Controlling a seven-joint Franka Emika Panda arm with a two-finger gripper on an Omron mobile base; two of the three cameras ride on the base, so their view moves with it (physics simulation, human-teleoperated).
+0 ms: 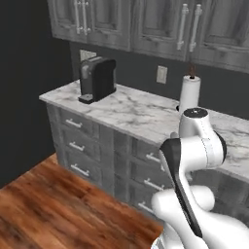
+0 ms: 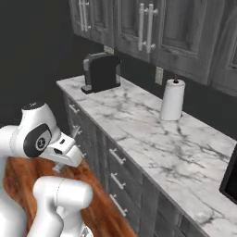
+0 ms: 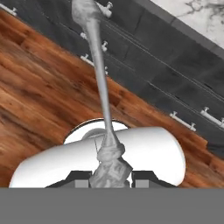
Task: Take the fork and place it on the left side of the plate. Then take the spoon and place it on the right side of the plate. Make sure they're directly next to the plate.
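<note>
Clamped on the spoon (image 3: 101,87), fingertips (image 3: 78,178) pinched its handle end close to the camera; gripper (image 3: 106,177) hung over the wood floor (image 3: 35,109), spoon's bowl pointed away toward the drawers (image 3: 144,74). Judged to be the second step, carrying the spoon to the plate's right side. Looked, in the right base view, tucked low beside the arm, though hard to tell there. Farther off: marble counter (image 2: 152,134), paper towel roll (image 2: 172,99), coffee machine (image 2: 102,71). Called next for swinging round to find the plate, then lowering right beside it.
</note>
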